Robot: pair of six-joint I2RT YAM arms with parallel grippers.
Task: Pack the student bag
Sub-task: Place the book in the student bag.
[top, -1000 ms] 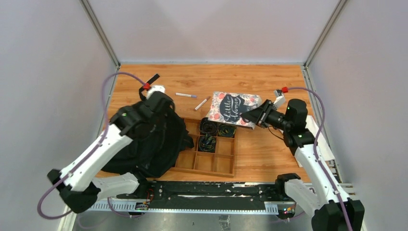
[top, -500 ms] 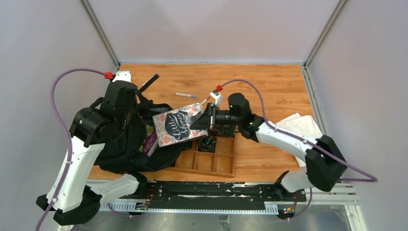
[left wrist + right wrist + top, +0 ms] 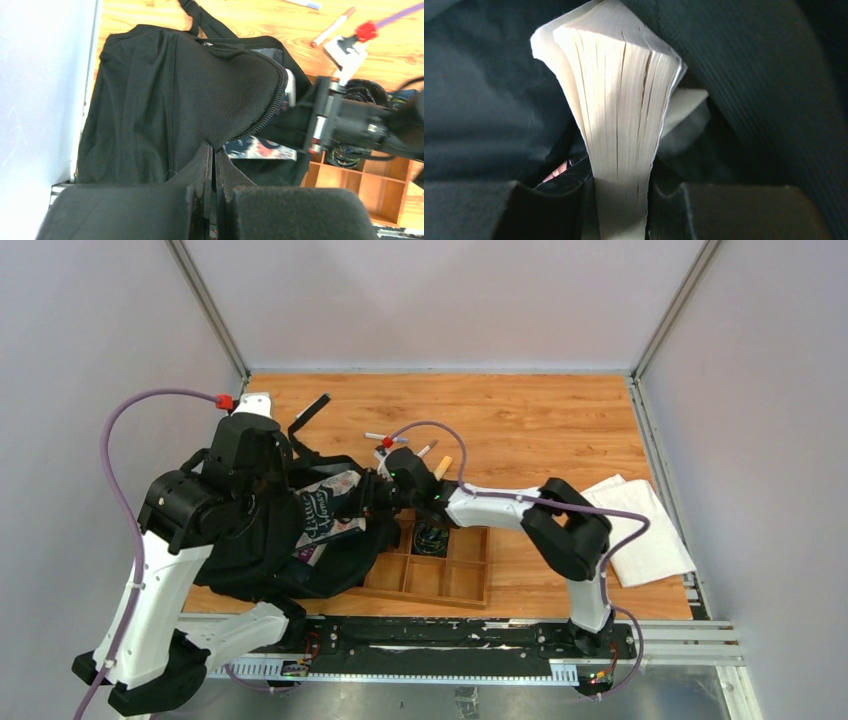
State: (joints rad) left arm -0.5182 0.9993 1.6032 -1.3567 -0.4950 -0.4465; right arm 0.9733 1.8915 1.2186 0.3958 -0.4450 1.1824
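The student bag is a floppy black backpack lying at the left of the table. It fills the middle of the left wrist view. My left gripper is shut on the fabric edge of the bag's opening by the zipper and holds it up; in the top view the left gripper is mostly hidden under its wrist. My right gripper is shut on a floral-covered book, which sits partly inside the bag's opening. In the right wrist view the book's pages fan out between the fingers, with black fabric all around.
A wooden compartment tray holding coiled dark items lies right of the bag, under the right arm. Two pens and a tan piece lie behind it. A white cloth is at the right edge. A black strap trails toward the back.
My right gripper has carried the book left, from over the tray's back edge into the bag's opening. My left arm has risen, holding the bag's edge up.
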